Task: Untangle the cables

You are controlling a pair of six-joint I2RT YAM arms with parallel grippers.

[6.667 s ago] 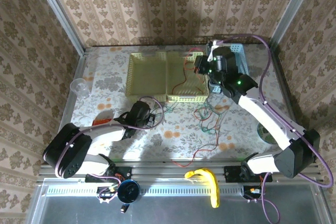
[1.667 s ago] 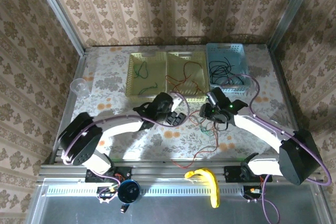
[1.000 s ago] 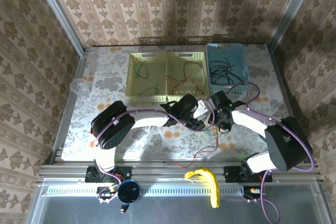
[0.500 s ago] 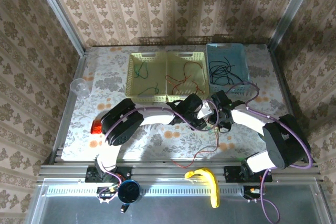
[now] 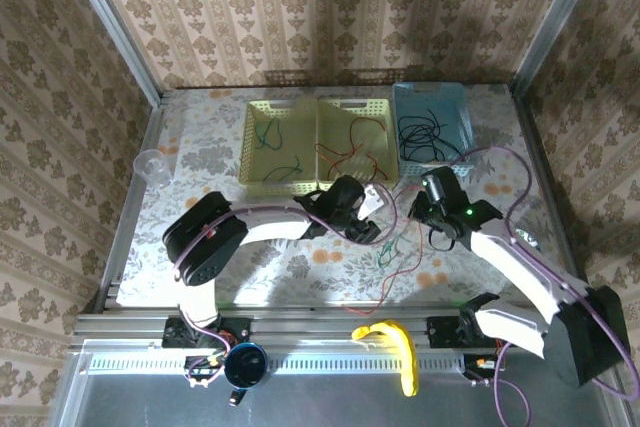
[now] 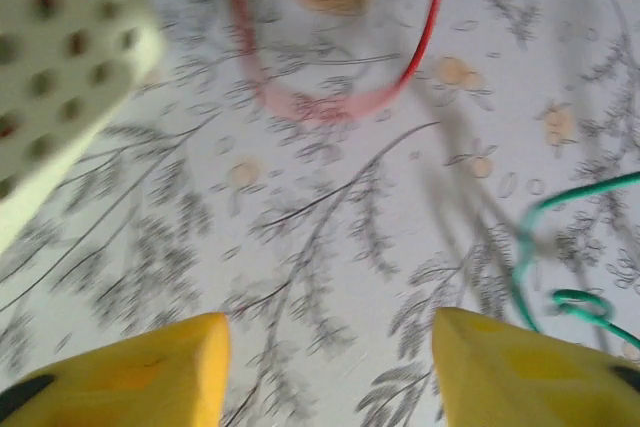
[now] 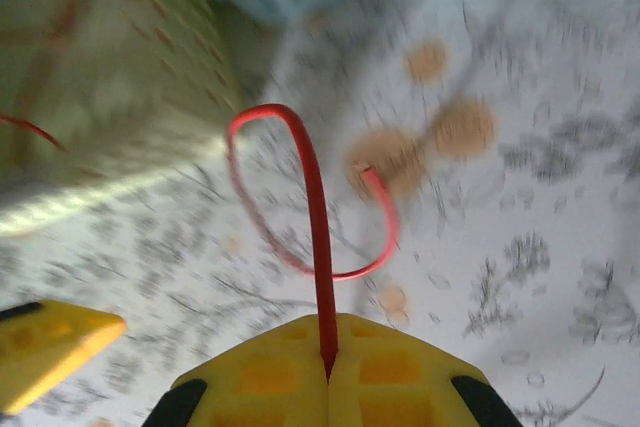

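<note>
Done: some cables (image 5: pixel 425 137) lie sorted in baskets (image 5: pixel 280 104), upper centre | Outstanding: red-green tangle (image 5: pixel 398 242) on worktop (image 5: pixel 200 147), centre | left pincer (image 6: pixel 330 347) spread, empty | right pincer (image 7: pixel 328 347) pinching red cable (image 7: pixel 312 197)

White arm links (image 5: pixel 523 277), black joints (image 5: pixel 446 209), purple cables (image 5: pixel 517 402); left hand (image 6: pixel 328 337), right hand (image 7: pixel 328 365): yellow fingers (image 6: pixel 130 377), black patches.

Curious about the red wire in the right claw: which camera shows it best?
The right wrist view: the red wire rises from the shut right claw and curls into a loop. From the top it is a faint thread; the left wrist view catches a blurred red loop, perhaps the same.
</note>
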